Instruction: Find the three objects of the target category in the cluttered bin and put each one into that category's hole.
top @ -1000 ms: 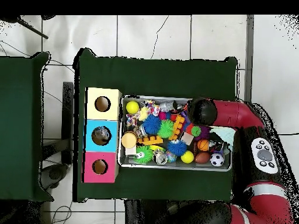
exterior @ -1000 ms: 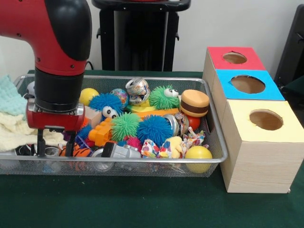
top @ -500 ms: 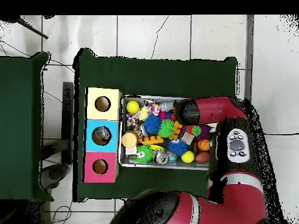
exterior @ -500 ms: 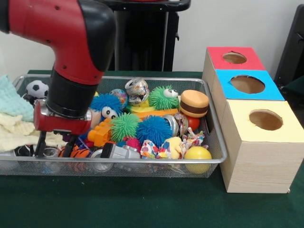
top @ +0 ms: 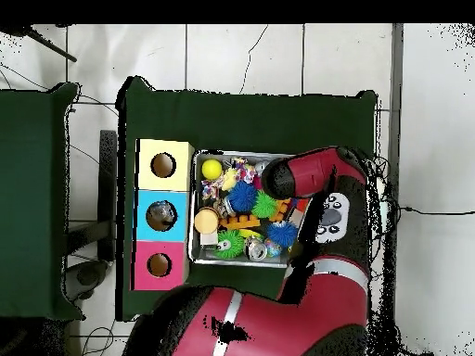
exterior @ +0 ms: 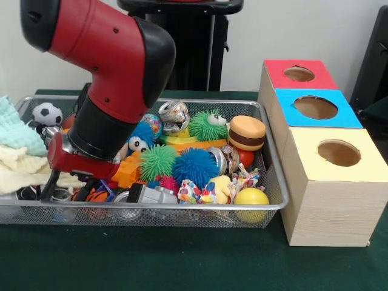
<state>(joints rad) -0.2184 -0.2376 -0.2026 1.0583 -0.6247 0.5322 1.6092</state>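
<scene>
A wire bin (exterior: 182, 207) holds a heap of toys. Among them are a yellow ball (exterior: 253, 197), a soccer ball (exterior: 47, 113), an orange basketball (exterior: 97, 195), a burger toy (exterior: 247, 131) and green (exterior: 159, 160) and blue (exterior: 196, 165) spiky balls. My gripper (exterior: 70, 189) is low in the bin's front left corner, tilted, open, with its fingers (exterior: 51, 185) down among the clutter beside the orange, black-striped toy. Nothing is visibly held. In the overhead view the red arm (top: 306, 176) covers the gripper and the right part of the bin (top: 223, 155).
Three wooden boxes stand right of the bin: a red top with its hole (exterior: 299, 74), a blue one (exterior: 316, 107) and a yellow one (exterior: 339, 153). Folded cloths (exterior: 15, 151) lie at the bin's left end. Orange blocks (exterior: 128, 170) sit beside my wrist.
The arm's upper links swung across over the bin and the wrist tilted. The gripper stayed low in the front left corner. The soccer ball came into sight.
</scene>
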